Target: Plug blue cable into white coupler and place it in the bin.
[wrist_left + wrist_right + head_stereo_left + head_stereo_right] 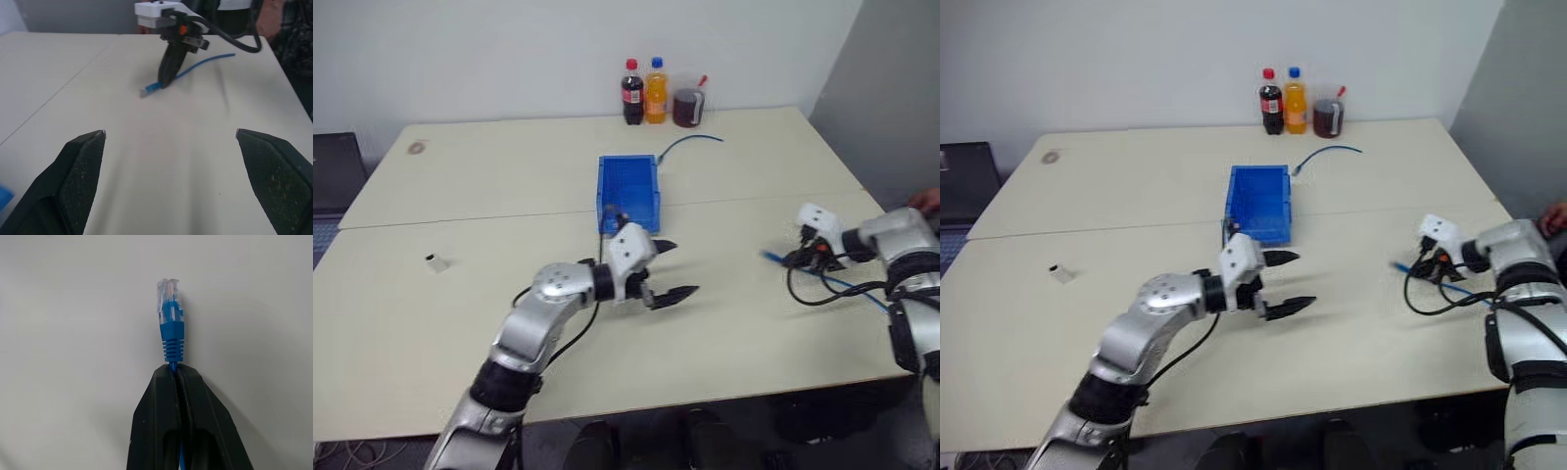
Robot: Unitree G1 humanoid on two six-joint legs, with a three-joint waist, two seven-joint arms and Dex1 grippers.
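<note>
Holding the thin light-blue network cable (171, 335) just behind its ribbed boot, clear plug protruding, your right gripper (800, 258) is clamped shut at the frame's right. You next need the tiny white coupler (435, 262), far left. Your left gripper (668, 270), wide open and empty, hovers below the blue plastic bin (628, 193).

White coupler (435, 262) too small for detail

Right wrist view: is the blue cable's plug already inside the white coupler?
No: the right hand is shut on the blue cable behind its bare clear plug, which has nothing fitted over it.
</note>
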